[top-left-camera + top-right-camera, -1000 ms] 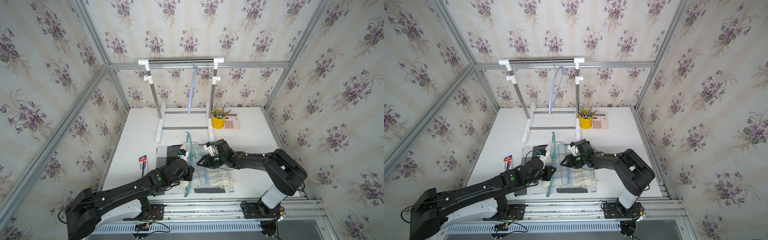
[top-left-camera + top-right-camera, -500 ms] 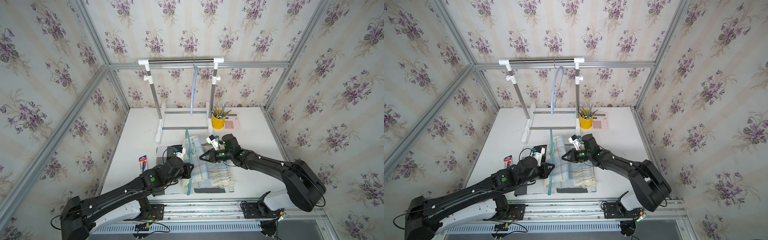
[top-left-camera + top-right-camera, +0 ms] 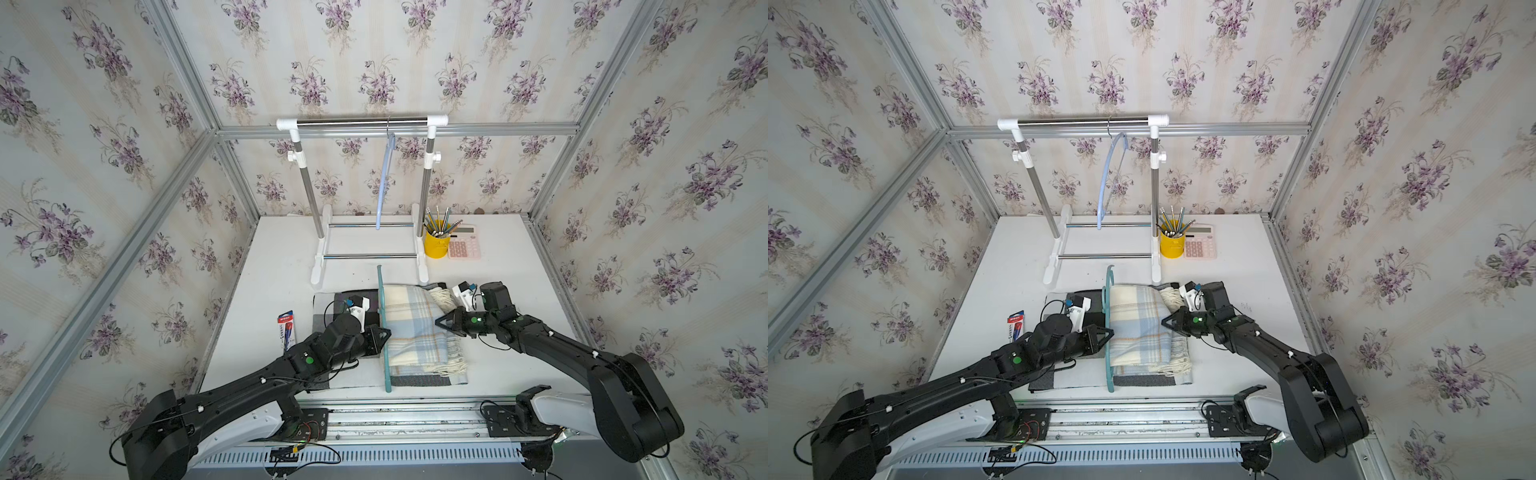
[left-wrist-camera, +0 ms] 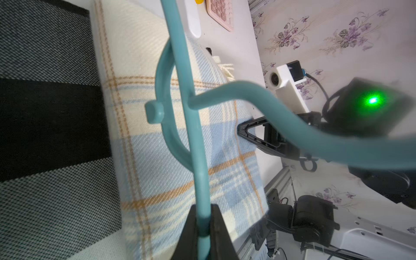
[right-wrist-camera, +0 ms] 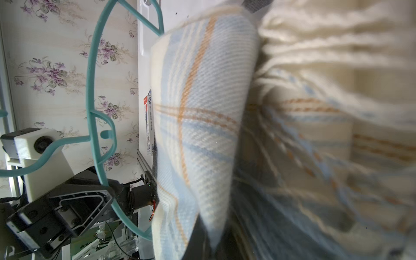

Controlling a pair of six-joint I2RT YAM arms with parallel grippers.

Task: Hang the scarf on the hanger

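Change noted: the right gripper [image 3: 441, 322], part open a second ago, is now pinched shut on the right-hand edge of the scarf [image 3: 409, 324], and its arm has drawn back toward its base. The scarf no longer lies flat; the held fold bulges up and leans toward the hanger [image 3: 380, 291]. Reading: the grasp is made and the cloth is ready to be drawn over the hanger, but nothing is draped yet. The scarf sits near-centre on the table [image 3: 282, 266], on a grey mat [image 3: 326, 301], against the hanger's right side. The left gripper [image 3: 385, 332] stays clamped on the hanger's bar, holding it on edge. Whether any cloth has passed through the frame, cannot tell.
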